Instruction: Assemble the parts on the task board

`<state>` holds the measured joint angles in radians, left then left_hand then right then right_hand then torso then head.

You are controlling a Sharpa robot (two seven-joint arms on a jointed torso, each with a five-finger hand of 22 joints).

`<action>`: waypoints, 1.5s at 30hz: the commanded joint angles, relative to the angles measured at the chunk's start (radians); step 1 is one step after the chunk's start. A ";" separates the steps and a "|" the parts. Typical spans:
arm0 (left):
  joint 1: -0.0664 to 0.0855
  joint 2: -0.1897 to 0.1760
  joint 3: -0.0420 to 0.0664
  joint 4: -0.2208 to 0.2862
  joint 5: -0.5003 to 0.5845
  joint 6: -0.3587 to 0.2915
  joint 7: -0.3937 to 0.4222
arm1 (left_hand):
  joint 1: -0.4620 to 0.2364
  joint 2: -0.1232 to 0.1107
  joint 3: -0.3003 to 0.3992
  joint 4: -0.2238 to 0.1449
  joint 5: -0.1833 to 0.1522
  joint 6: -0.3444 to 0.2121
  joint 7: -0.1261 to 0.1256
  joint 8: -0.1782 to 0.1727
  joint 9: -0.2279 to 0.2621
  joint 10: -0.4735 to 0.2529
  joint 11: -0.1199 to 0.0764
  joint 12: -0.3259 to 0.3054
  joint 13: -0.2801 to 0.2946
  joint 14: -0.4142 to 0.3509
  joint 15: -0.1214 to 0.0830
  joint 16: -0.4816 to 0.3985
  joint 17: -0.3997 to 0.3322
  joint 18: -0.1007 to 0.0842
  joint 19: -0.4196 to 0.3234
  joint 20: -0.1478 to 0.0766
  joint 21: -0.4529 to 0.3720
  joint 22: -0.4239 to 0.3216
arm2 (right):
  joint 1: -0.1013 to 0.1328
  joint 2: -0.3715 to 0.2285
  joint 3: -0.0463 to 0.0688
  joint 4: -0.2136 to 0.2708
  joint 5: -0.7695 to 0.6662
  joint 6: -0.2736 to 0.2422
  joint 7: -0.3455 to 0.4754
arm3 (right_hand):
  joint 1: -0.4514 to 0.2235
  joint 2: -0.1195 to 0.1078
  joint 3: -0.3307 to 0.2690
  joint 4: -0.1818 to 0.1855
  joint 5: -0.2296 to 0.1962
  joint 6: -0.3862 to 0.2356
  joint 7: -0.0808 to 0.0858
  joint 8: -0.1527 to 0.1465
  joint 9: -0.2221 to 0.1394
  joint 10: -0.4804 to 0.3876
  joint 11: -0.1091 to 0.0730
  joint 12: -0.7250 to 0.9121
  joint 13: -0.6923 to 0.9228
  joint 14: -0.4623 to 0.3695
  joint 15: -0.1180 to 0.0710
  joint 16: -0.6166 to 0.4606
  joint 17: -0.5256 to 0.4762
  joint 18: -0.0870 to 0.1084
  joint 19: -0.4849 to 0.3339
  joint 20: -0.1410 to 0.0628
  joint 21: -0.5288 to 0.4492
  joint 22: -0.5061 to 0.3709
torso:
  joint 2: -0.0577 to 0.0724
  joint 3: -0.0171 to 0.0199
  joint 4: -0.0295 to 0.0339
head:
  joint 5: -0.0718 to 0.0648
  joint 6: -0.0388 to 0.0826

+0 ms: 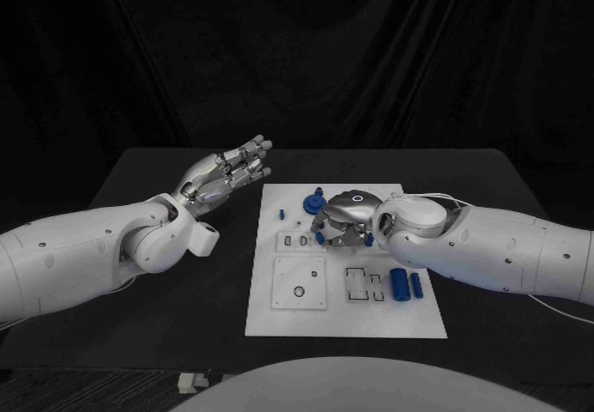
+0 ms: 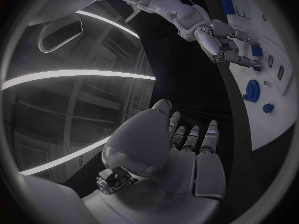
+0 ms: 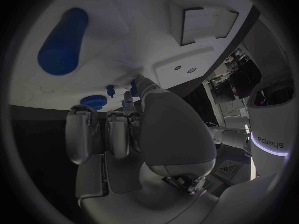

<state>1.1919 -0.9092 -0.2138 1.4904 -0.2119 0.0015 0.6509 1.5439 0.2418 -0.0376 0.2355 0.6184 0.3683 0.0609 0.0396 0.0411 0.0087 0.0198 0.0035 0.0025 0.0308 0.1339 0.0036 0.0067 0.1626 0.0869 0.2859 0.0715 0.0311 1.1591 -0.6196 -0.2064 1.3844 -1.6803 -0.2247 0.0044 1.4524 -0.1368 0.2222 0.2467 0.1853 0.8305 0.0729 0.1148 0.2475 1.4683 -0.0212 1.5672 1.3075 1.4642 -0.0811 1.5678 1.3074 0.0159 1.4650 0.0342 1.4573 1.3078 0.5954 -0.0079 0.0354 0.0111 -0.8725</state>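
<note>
**R hand down on board, L hand idle**

Task board (image 1: 344, 292) sits at table (image 1: 148, 309) centre. R hand (image 1: 344, 225) is on board's upper middle, fingers curled down over small blue parts; can't tell if it grips anything. Blue gear (image 1: 314, 203) at its 10 o'clock, blue cylinder (image 1: 398, 284) at 5. L hand (image 1: 229, 176) hovers off board at 10 o'clock, fingers apart, holding nothing.

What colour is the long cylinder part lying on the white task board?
Blue; the long cylinder part shows best in the right wrist view.
</note>
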 commanded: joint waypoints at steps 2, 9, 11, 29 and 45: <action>-0.001 0.000 0.001 0.003 0.002 0.008 0.013 | 0.008 0.002 0.005 -0.002 0.004 0.006 0.002 0.005 0.001 -0.001 0.006 -0.001 0.000 -0.002 0.007 0.005 0.002 0.017 0.009 0.001 0.003 0.001 | -0.003 0.000 0.000 0.000 -0.006 0.006 -0.014 | -0.011 -0.002 -0.010 0.002 -0.013 -0.008 0.000 -0.006 -0.003 0.102 0.007 0.004 0.263 0.107 0.008 0.003 0.263 0.015 0.033 0.006 -0.003 0.222 | 0.000 -0.0002 0.0000 | 0.002 0.000; -0.002 -0.006 0.001 0.003 0.002 0.001 0.011 | 0.008 0.002 0.005 -0.002 0.004 0.006 0.002 0.005 0.001 -0.001 0.006 -0.001 0.000 -0.002 0.007 0.005 0.002 0.017 0.009 0.001 0.003 0.001 | -0.001 -0.020 0.000 0.009 -0.012 -0.053 -0.010 | -0.079 -0.041 -0.064 0.046 -0.134 -0.043 -0.004 -0.020 -0.028 0.102 0.004 0.004 0.263 0.107 0.005 0.003 0.263 0.018 0.029 0.004 -0.013 0.219 | 0.000 -0.0006 0.0002 | 0.006 0.000; -0.002 -0.008 0.001 0.005 0.002 -0.002 0.009 | 0.008 0.002 0.006 -0.002 0.004 0.008 0.002 0.005 0.001 -0.001 0.006 -0.001 0.000 -0.002 0.008 0.005 0.002 0.017 0.009 0.001 0.004 0.001 | 0.002 -0.030 0.001 0.017 -0.019 -0.085 -0.007 | -0.141 -0.064 -0.104 0.048 -0.136 -0.044 -0.005 -0.020 -0.032 0.102 0.002 0.004 0.263 0.107 0.006 0.003 0.263 0.016 0.032 0.003 -0.007 0.221 | -0.001 -0.0007 0.0004 | 0.006 0.000; 0.013 -0.020 0.002 0.037 -0.140 -0.122 0.003 | 0.031 -0.068 0.075 -0.052 -0.078 0.070 0.041 0.015 0.006 0.073 0.052 0.017 0.016 0.104 0.041 0.037 0.023 0.013 0.104 0.008 0.068 0.024 | 0.172 -0.219 0.001 0.173 0.100 -0.397 0.095 | -0.408 -0.003 -0.421 0.051 -0.134 0.052 -0.012 0.035 -0.035 0.102 -0.005 0.004 0.263 0.107 0.000 0.003 0.263 0.007 0.055 -0.002 0.028 0.234 | -0.001 0.0006 -0.0014 | 0.005 0.000; 0.234 0.065 0.002 0.011 -0.657 -0.141 -0.343 | -0.176 -0.116 -0.063 0.021 -0.451 0.581 0.079 0.214 0.107 1.022 0.066 0.633 0.569 0.974 -0.078 0.827 0.417 0.007 0.855 -0.119 0.518 0.210 | 0.188 -0.345 0.000 0.178 0.364 -0.470 0.141 | -0.458 0.084 -0.401 0.047 -0.136 0.123 0.000 0.072 -0.015 0.102 0.003 0.004 0.263 0.107 0.007 0.003 0.263 -0.006 0.083 0.002 0.076 0.249 | -0.003 0.0009 -0.0016 | -0.007 0.000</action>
<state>1.4178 -0.8520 -0.2122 1.5054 -0.6480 -0.1915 0.4703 1.3683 0.1244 -0.1013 0.2685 0.1714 0.9378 0.1419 0.2481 0.1457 1.0200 0.0930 0.6256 0.5686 0.9950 0.0609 0.8186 0.4238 0.1628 0.9290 0.1701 0.5833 0.2381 1.3517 -0.9622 -0.2063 1.5634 -1.3880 -0.6644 0.1281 0.9933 -0.0611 -0.1776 0.2939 0.0524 0.9468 0.0757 0.1802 0.2317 1.4684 -0.0212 1.5672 1.3073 1.4642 -0.0811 1.5677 1.3074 0.0158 1.4650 0.0342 1.5289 1.3074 0.5929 -0.0072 0.0348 0.0058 -0.8725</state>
